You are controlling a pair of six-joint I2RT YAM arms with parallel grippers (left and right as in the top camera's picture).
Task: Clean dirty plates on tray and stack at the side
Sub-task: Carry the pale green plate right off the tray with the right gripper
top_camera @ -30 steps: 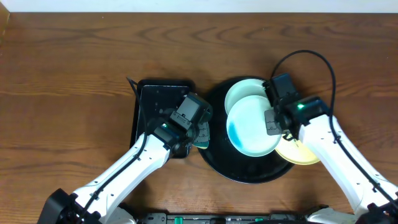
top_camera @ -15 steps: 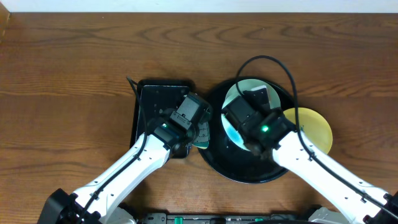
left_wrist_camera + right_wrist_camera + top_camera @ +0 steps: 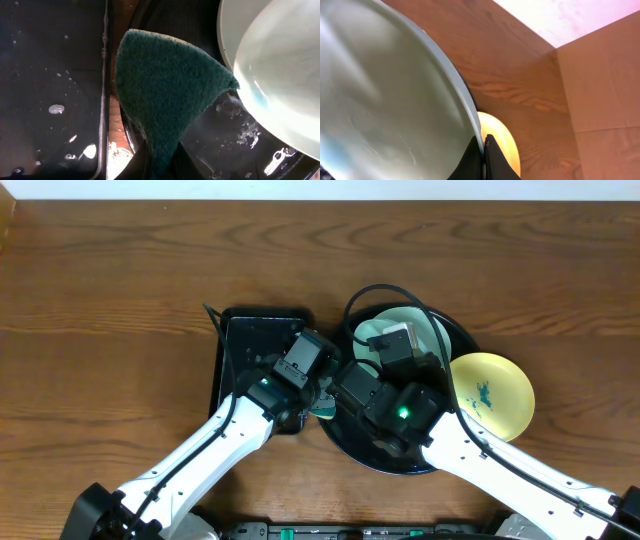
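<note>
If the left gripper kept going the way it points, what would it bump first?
Likely the round black tray: the left gripper aims its green sponge at the tray's near rim. The tilted pale plate sits beside that line; depth is unclear.

Count: pale mint plate (image 3: 280, 85) x2, pale yellow plate (image 3: 492, 394) x1, round black tray (image 3: 352, 452) x1, rectangular black tray (image 3: 250, 340) x1, green sponge (image 3: 165, 95) x1, plus left claw (image 3: 160, 162) and right claw (image 3: 481, 152), so 2 claws.

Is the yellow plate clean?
No, the yellow plate carries a teal stain near its centre, plainly seen in the overhead view.
</note>
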